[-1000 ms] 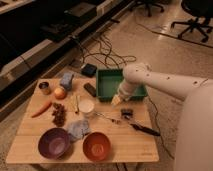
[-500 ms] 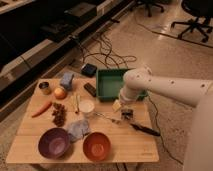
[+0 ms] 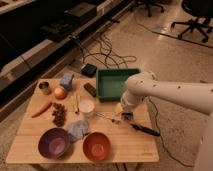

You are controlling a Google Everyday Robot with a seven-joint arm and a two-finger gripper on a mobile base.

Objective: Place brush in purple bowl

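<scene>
The brush (image 3: pixel 145 130) is a slim black tool lying flat near the table's right front edge. The purple bowl (image 3: pixel 54 142) stands at the front left, empty, next to an orange-red bowl (image 3: pixel 96 146). My gripper (image 3: pixel 126 115) hangs from the white arm (image 3: pixel 165 92), which reaches in from the right. The gripper is low over the table just in front of the green tray, close above the left end of the brush. It is far to the right of the purple bowl.
A green tray (image 3: pixel 116 82) stands at the back right. A white cup (image 3: pixel 86 106), a thin metal utensil (image 3: pixel 107 117), a grey-blue cloth (image 3: pixel 77 129), dark grapes (image 3: pixel 59 114), a red chili (image 3: pixel 41 108), an orange fruit (image 3: pixel 60 93), a tin can (image 3: pixel 45 87) and a small black block (image 3: pixel 90 89) fill the middle and left.
The arm has swung forward from over the green tray's front edge. The gripper now sits nearer the brush. Nothing on the table has moved.
</scene>
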